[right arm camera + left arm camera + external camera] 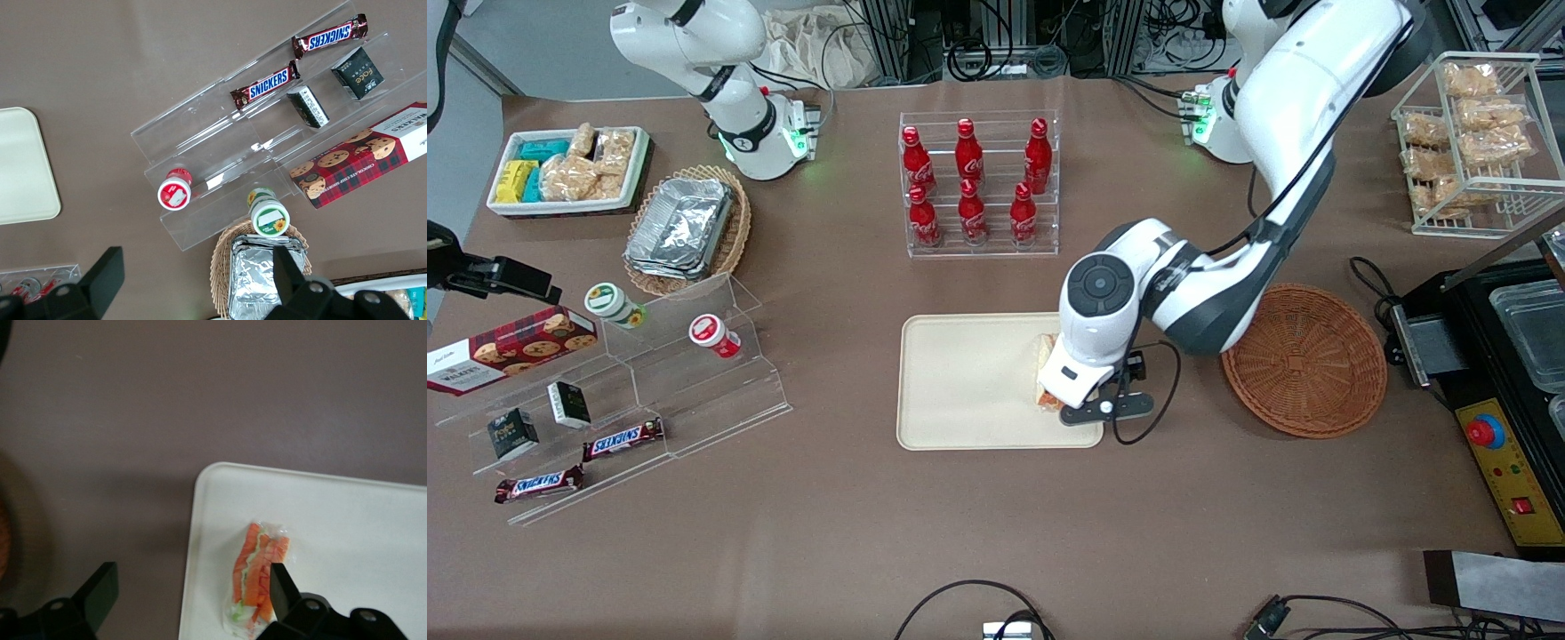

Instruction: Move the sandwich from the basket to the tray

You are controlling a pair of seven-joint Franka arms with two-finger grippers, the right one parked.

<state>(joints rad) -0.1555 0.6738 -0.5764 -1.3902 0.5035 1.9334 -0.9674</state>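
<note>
A brown worktop carries the tray, where the sandwich lies near its edge. The end effector hovers spread above it. Light, soft, slippery wrap: pinch the bread faces gently.

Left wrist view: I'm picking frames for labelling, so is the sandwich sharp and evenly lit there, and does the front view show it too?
Left wrist view: the sandwich on the tray looks soft, evenly lit, without glare; the open gripper hangs over it. Front view: sharper, but the arm hides most of the sandwich.
</note>
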